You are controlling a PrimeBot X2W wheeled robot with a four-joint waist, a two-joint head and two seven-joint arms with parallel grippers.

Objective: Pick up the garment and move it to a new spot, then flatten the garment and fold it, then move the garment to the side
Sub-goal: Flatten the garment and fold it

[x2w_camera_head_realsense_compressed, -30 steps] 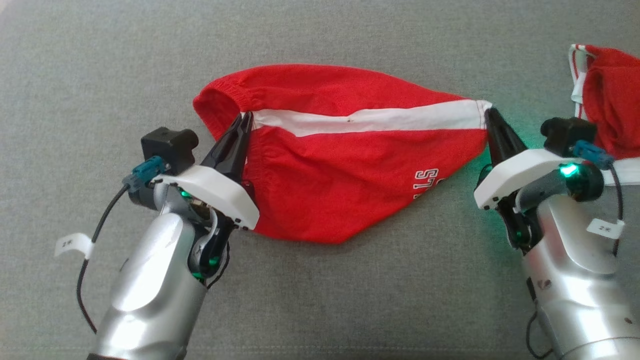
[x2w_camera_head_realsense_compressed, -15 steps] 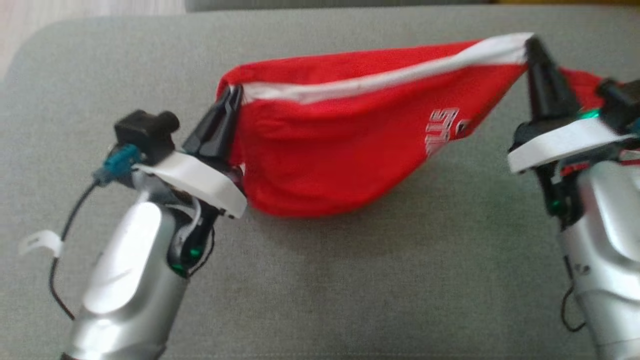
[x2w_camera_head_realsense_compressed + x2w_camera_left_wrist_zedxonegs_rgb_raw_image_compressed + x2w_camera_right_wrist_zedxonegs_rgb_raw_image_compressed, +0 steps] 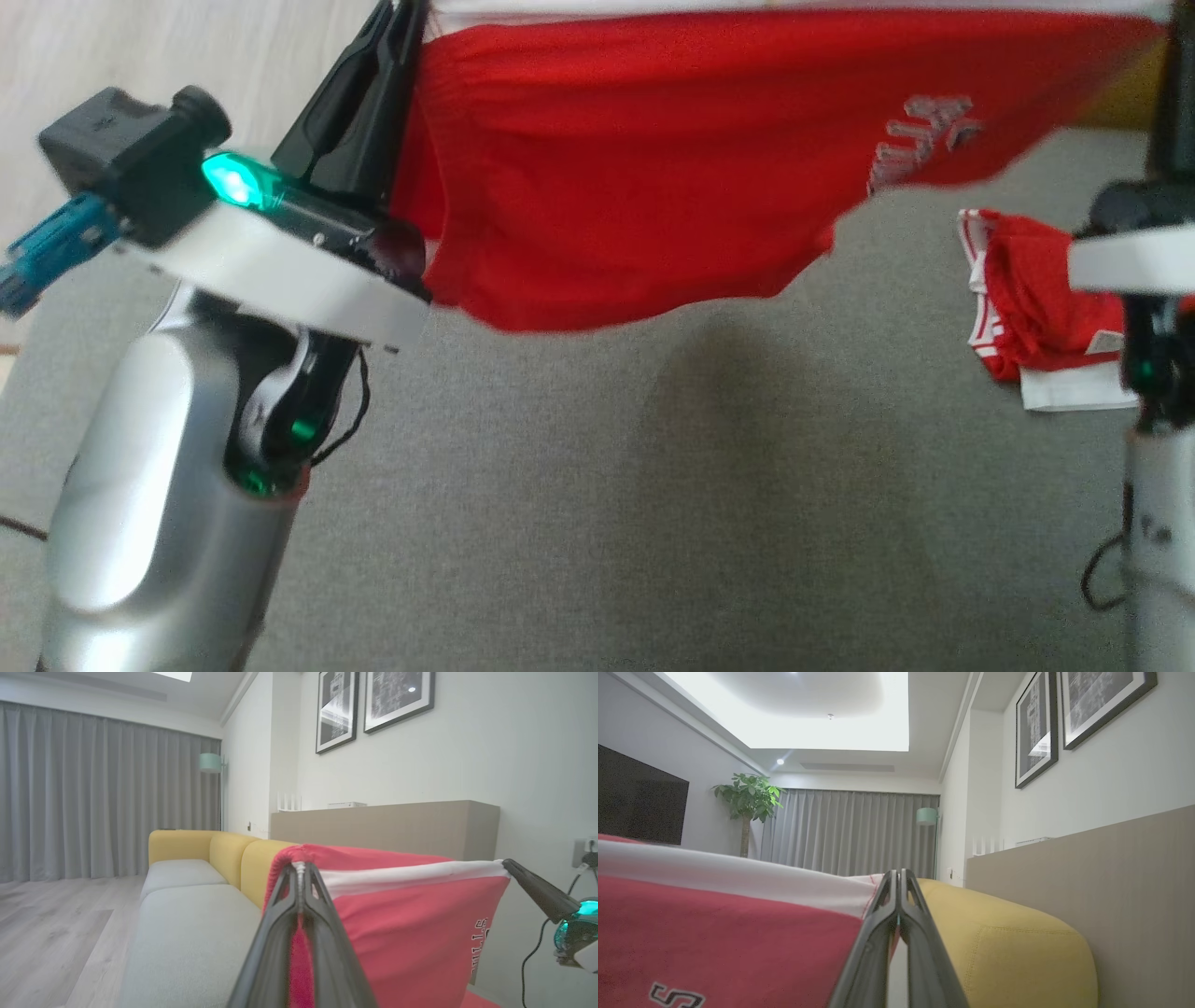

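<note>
The garment [image 3: 653, 159] is held stretched in the air above the sofa [image 3: 597, 523], clear of its grey seat. One end of the white stripe is clamped in the left gripper [image 3: 299, 867], whose jaws are clenched on the cloth. The other end is pinched the same way by the right gripper [image 3: 899, 873]. A red bundle [image 3: 1036, 299] is seen lying on the sofa seat.
</note>
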